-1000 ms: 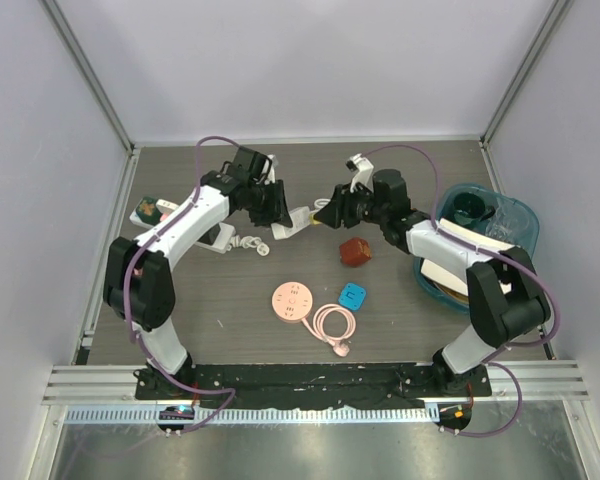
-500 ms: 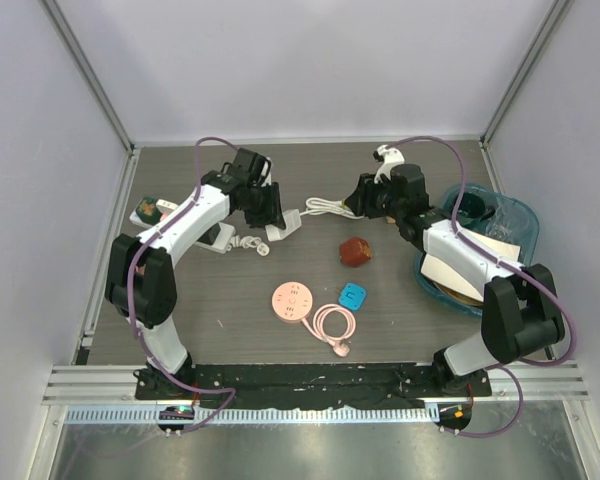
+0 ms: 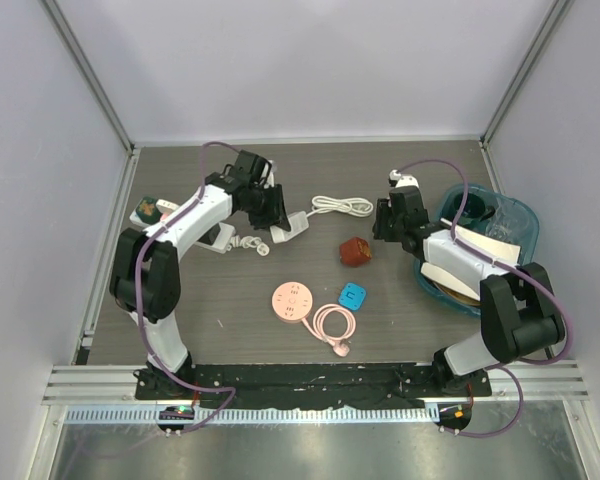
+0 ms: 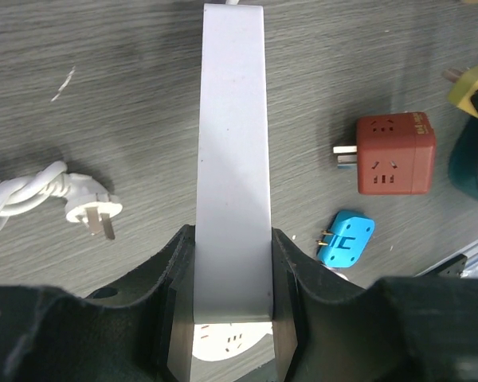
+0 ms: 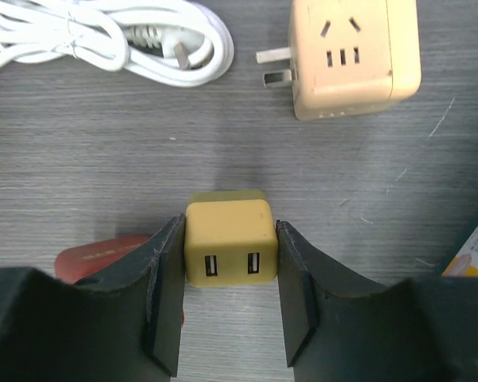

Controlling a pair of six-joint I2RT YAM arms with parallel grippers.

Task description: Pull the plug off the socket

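Note:
The socket is a long white power strip (image 3: 294,224) (image 4: 232,151). My left gripper (image 3: 271,211) (image 4: 233,263) is shut on its near end, with the strip running straight out between the fingers. The plug is a small yellow cube with two USB slots (image 5: 227,239), and my right gripper (image 3: 385,216) (image 5: 229,231) is shut on it. Plug and socket are well apart, with bare table between them. In the left wrist view the yellow plug (image 4: 472,86) shows at the right edge.
A coiled white cable (image 3: 342,205) (image 5: 111,36) lies between the arms. Also on the table are a red cube adapter (image 3: 356,251) (image 4: 394,153), a blue plug (image 3: 353,295), a pink round socket (image 3: 293,301), a beige adapter (image 5: 354,56) and a blue bin (image 3: 515,215).
The two grippers met at the strip a second ago. Since then my right gripper has pulled away to the right with the yellow plug. The left gripper and strip barely moved.

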